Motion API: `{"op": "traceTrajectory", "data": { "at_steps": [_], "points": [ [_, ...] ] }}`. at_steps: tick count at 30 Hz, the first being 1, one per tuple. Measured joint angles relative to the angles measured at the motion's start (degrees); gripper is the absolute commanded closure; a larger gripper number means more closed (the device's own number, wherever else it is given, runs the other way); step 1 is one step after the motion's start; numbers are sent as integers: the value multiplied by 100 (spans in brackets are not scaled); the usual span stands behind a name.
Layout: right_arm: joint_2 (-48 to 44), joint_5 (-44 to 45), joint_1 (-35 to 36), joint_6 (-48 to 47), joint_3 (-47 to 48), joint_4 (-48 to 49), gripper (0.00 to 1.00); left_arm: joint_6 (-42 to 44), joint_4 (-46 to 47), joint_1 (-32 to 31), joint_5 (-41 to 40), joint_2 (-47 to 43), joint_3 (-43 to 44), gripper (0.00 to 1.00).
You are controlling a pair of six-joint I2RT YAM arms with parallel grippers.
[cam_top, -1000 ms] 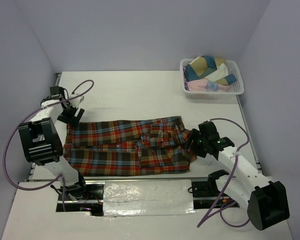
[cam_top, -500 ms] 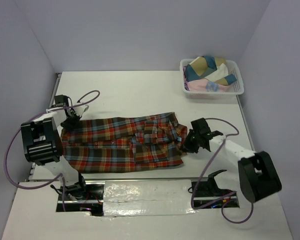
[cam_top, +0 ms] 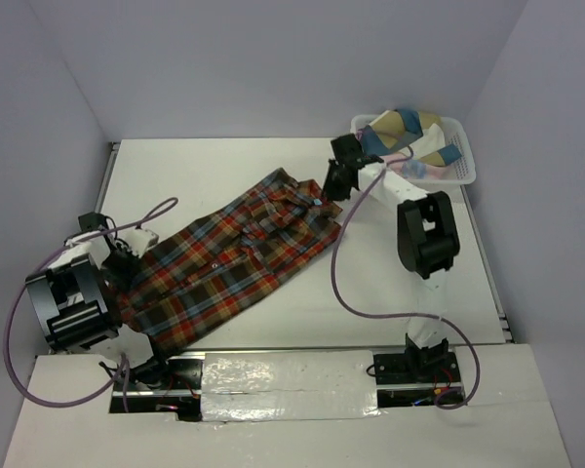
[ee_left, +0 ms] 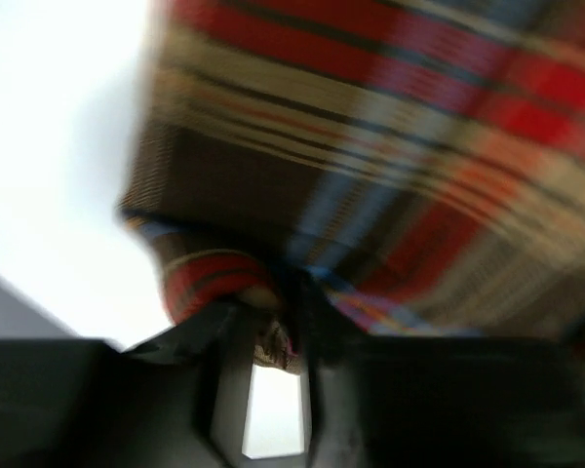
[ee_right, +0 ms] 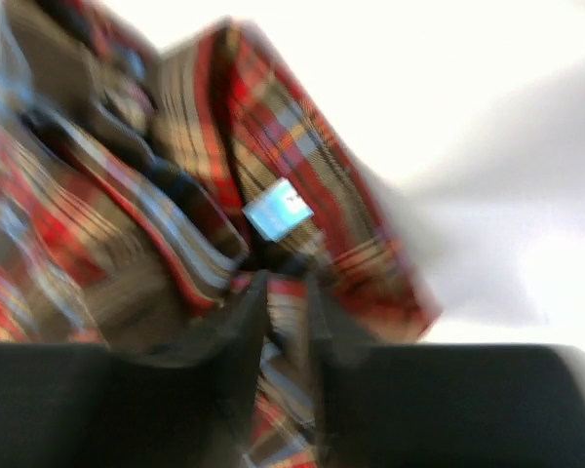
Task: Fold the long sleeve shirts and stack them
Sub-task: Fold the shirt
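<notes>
Left gripper [ee_left: 291, 302] pinches the plaid shirt [cam_top: 234, 258] at its lower edge; right gripper [ee_right: 285, 288] pinches the collar [cam_top: 307, 192]. Both sets of jaws are narrow on cloth. The shirt spans the table [cam_top: 224, 166] diagonally, probably stretched so I can flatten it.

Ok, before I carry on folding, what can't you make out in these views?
- Left wrist view: motion blur; which edge of the plaid shirt the left gripper pinches is unclear.
- Right wrist view: blur; the label beside the right gripper is unreadable.
- Top view: the clothes heaped in the basket overlap, so their number is unclear.
</notes>
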Motion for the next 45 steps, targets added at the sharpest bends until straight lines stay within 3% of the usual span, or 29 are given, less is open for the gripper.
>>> {"op": "traceTrajectory", "data": {
  "at_steps": [1,6,9,13,17,22,26,29,30,32,36,40,43,45],
  "points": [
    [315,81,0,-94,577,-92,57,114,-190,-4,76,-109,-87,60],
    [1578,374,0,-483,3097,-715,42,673,-1158,-13,483,-352,-229,47],
    [1567,573,0,-675,3359,-994,38,984,-1624,-11,509,-352,-245,43],
    [697,739,4,-726,2227,-892,37,1185,-2337,13,461,-319,107,40],
    [-844,645,90,-299,-39,-505,37,1163,-2732,55,566,-170,1384,36],
    [-1478,422,437,378,-1484,-90,37,984,-2747,68,922,234,2688,36],
    [-944,129,573,774,-1679,166,39,787,-2531,37,1069,717,2581,37],
    [-658,-4,568,949,-1637,343,51,767,-2173,26,1029,918,1886,37],
    [-610,-31,560,973,-1596,393,62,767,-2085,22,981,949,1591,38],
    [-413,-140,549,1010,-1416,411,75,769,-1987,13,953,960,1139,39],
    [138,-223,549,935,-629,254,89,837,-1853,-39,1115,721,802,43],
    [935,-229,494,745,713,-24,90,997,-1803,-249,1423,411,444,45],
    [1766,-293,387,551,2227,-262,88,1104,-1818,-538,1639,258,251,45],
    [2400,-367,280,442,3432,-415,77,1095,-1849,-831,1799,245,210,44]
  ]
}}
